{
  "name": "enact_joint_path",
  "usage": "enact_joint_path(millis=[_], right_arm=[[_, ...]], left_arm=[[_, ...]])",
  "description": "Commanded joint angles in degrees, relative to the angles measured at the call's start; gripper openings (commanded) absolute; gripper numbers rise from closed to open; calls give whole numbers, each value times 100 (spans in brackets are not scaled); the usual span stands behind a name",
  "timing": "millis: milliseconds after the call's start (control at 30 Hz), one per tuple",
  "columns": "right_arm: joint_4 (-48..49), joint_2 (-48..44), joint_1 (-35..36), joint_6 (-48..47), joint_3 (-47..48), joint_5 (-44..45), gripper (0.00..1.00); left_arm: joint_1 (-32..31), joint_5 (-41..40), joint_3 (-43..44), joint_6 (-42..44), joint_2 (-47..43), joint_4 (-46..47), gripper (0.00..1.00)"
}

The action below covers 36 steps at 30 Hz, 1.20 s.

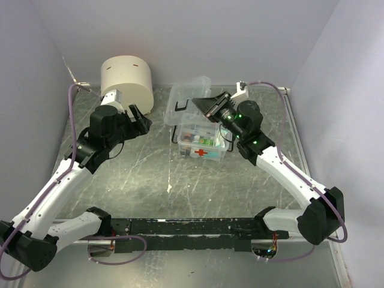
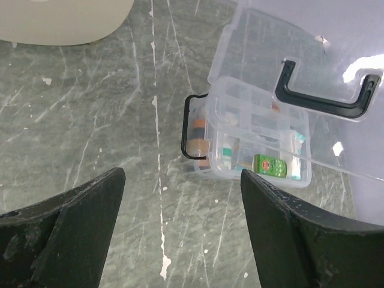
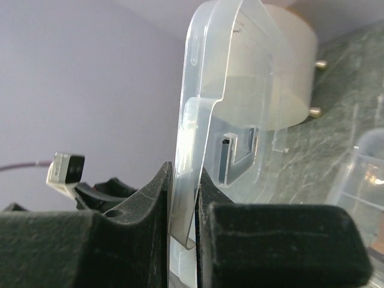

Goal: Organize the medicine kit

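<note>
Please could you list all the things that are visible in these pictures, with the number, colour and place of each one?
table: one, grey-green marbled, under everything
cylinder: one, cream, far left, near the back wall
medicine kit: one, clear with a red cross, table centre, open
lid: one, clear, raised behind the kit
handle: one, black, on the lid
green packet: one, green, inside the kit
other contents: several, mixed colours, inside the kit, too small to name
left end effector: one, black, open, above bare table left of the kit
right end effector: one, black, shut on the lid's edge
</note>
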Motion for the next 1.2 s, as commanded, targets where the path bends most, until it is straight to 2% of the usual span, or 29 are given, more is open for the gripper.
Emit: enact_joint_path(millis=[0, 233, 433, 567, 900, 1000, 1067, 1100, 1167], right_arm=[[346, -238, -382, 1152, -459, 291, 0], [932, -24, -1285, 1829, -941, -706, 0], [1718, 175, -1506, 2201, -1219, -1512, 0], [1880, 258, -1548, 2268, -1302, -1775, 0], [1583, 150, -1925, 2124, -1619, -2033, 0], [1830, 141, -2050, 2263, -1854, -2232, 0], [1960, 140, -2122, 2354, -1988, -2340, 0], [1981, 133, -2166, 2386, -2041, -2368, 0], [1867, 92, -2228, 2397, -2139, -2302, 0]], left_arm=[[207, 390, -12, -195, 240, 324, 88], [352, 1224, 169, -174, 1070, 700, 88], [507, 1671, 243, -208, 1600, 874, 87], [605, 1813, 157, -335, 1748, 1073, 86], [622, 2232, 38, -361, 1934, 1439, 84], [622, 2396, -111, -429, 1956, 1709, 84], [622, 2437, -177, -471, 2010, 1880, 85], [618, 2475, -189, -458, 2047, 1922, 91], [594, 2551, -161, -380, 2128, 1955, 97]])
